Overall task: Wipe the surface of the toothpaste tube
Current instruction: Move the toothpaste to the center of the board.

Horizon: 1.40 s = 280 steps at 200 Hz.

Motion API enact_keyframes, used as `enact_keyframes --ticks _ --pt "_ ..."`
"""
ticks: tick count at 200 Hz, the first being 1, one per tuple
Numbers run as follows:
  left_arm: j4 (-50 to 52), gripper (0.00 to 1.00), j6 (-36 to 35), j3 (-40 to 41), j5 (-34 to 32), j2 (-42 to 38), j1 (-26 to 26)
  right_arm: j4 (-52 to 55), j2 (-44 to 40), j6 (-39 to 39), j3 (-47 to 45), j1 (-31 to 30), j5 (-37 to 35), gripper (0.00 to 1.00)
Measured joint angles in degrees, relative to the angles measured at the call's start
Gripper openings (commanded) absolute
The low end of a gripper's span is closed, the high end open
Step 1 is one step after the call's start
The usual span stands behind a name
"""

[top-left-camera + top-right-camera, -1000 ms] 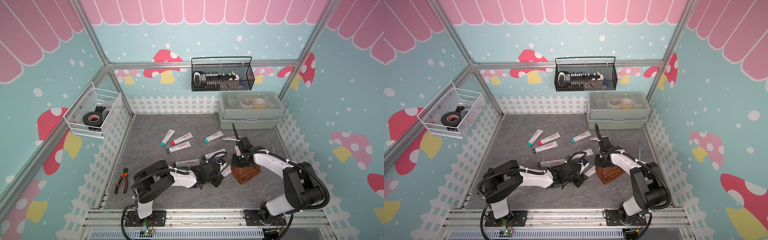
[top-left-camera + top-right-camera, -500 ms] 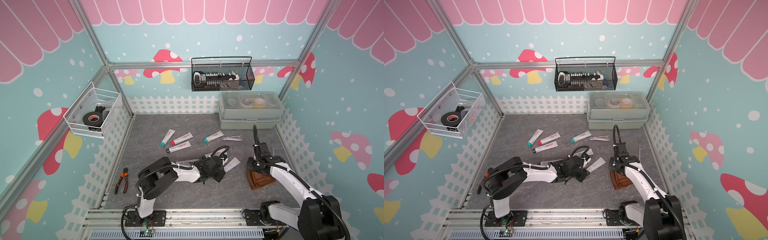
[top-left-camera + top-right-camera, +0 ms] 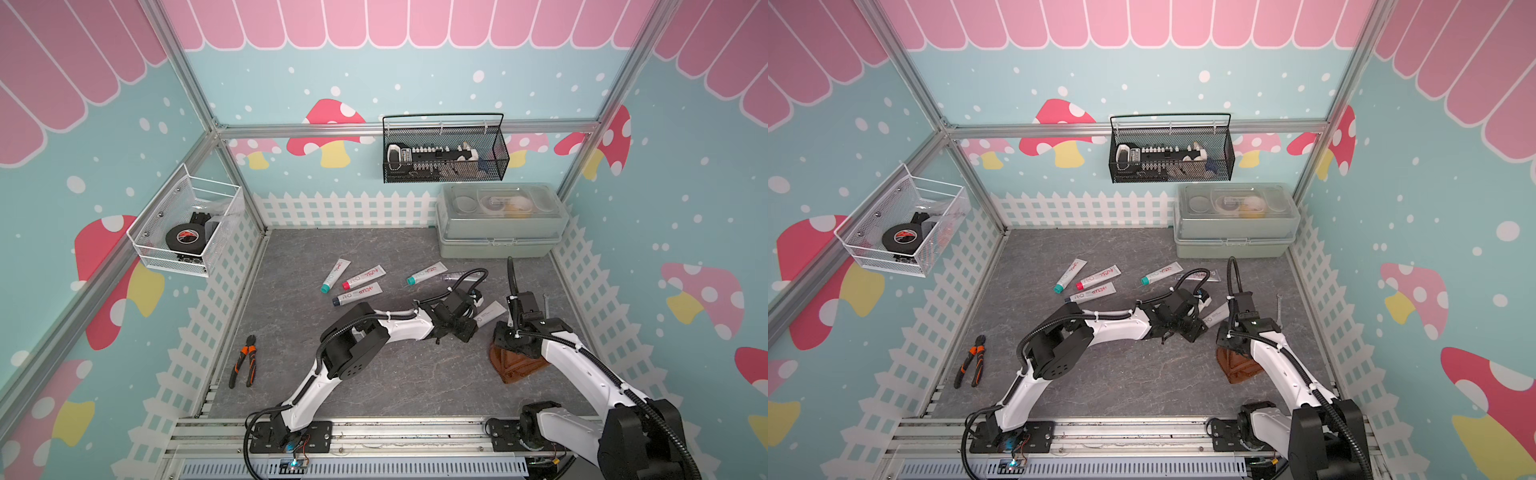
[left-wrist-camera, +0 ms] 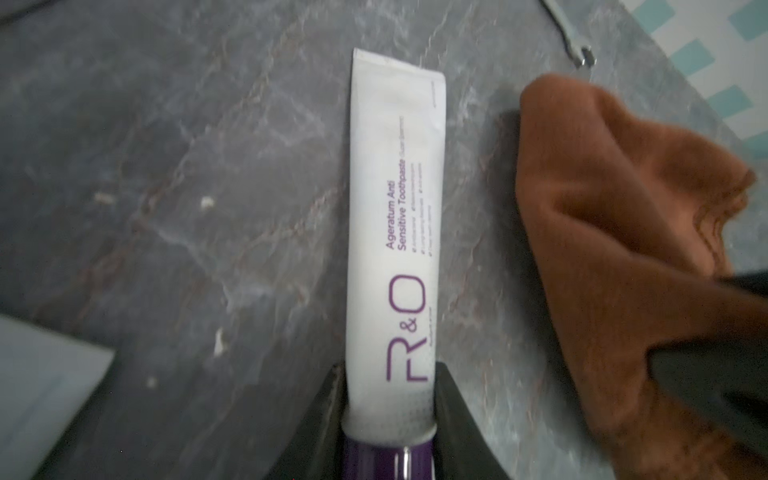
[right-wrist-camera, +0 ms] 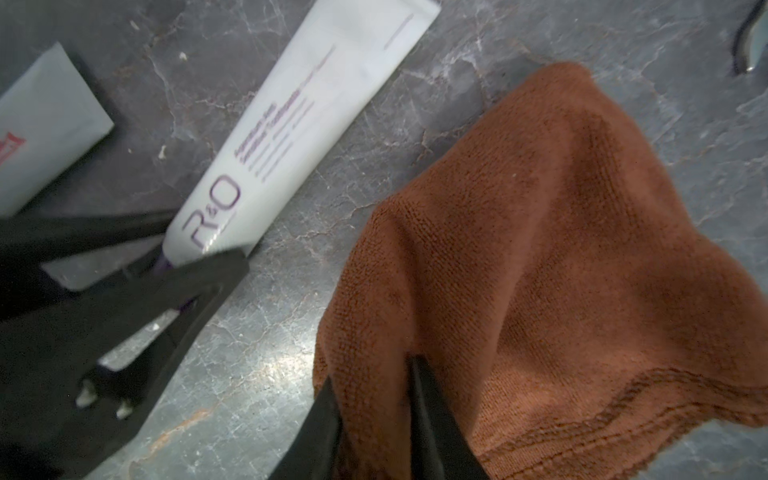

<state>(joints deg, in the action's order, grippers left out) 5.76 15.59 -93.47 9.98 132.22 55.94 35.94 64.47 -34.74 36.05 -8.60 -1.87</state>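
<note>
So the left gripper [image 4: 388,368] is clamped on the toothpaste tube [image 4: 395,208] right by its purple cap [image 4: 386,457], tube lying on the table [image 4: 166,166]. The right gripper [image 5: 372,372] has a fold of the brown cloth [image 5: 561,249] between narrowly parted jaws; can't tell if it's actually pinching. Cloth sits just beside the tube, not on it. I'd let go of the tube next, and leave the cloth beside it.

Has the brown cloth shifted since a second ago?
Yes. In both top views the brown cloth now lies farther right, nearer the white fence on the right side, and apart from the toothpaste tube.
</note>
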Motion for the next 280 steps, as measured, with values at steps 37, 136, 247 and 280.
enact_keyframes --ticks 37,136,247,280 --pt "4.3 0.34 0.0 -9.9 1.1 5.5 -0.2 -0.1 -0.6 -0.2 -0.7 0.0 0.4 0.4" --pt "4.1 0.71 -0.8 -2.8 2.2 0.0 -2.0 -0.7 -1.6 -0.2 -1.2 0.0 2.0 0.59" --pt "7.1 0.71 -3.7 -7.9 0.5 -5.8 -11.8 -3.0 -1.5 0.0 -2.1 0.0 4.3 0.59" --pt "9.4 0.71 -4.4 -14.6 0.6 -0.7 -14.5 -3.2 -1.4 0.1 -2.2 0.0 4.4 0.58"
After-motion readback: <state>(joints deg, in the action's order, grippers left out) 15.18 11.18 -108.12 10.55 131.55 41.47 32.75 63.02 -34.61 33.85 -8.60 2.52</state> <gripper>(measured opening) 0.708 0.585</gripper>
